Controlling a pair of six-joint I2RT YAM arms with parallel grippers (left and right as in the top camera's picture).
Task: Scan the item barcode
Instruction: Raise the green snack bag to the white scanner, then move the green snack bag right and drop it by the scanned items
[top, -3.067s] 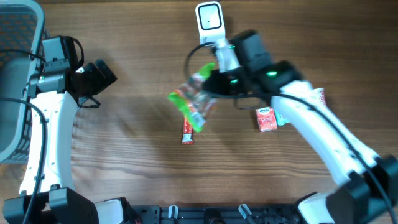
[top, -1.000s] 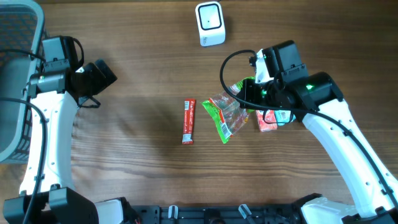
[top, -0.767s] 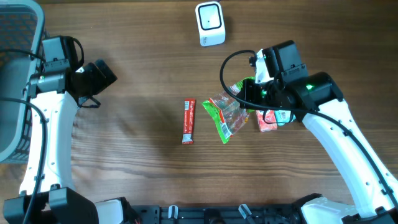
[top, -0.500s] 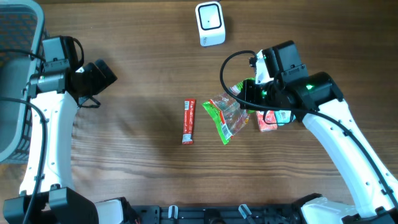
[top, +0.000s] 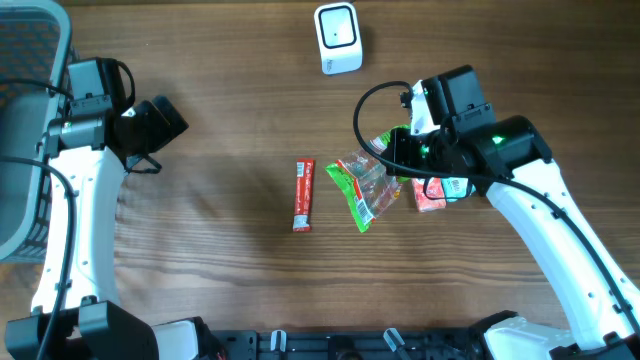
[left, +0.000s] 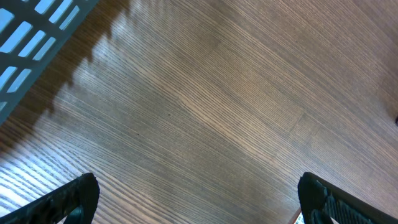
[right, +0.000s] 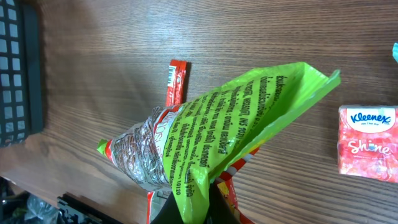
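My right gripper (top: 402, 160) is shut on the green edge of a green and clear snack packet (top: 362, 186), which hangs above the table right of centre. In the right wrist view the packet (right: 211, 140) fills the middle, printed side towards the camera, its lower edge pinched in my right gripper (right: 200, 208). The white barcode scanner (top: 337, 38) stands at the table's far edge, well apart from the packet. My left gripper (top: 162, 124) hovers open at the left over bare wood, and both of its fingertips (left: 74, 198) show in the left wrist view with nothing between them.
A red stick packet (top: 303, 195) lies left of the held packet. A red Kleenex tissue pack (top: 430, 193) lies under my right arm, also seen as the tissue pack (right: 368, 142) in the right wrist view. A grey basket (top: 25, 120) sits at the far left edge.
Three seconds ago the packet was held over the middle of the table, short of the scanner; my right arm has since carried it to the right and slightly towards me. Over the last second nothing has moved.
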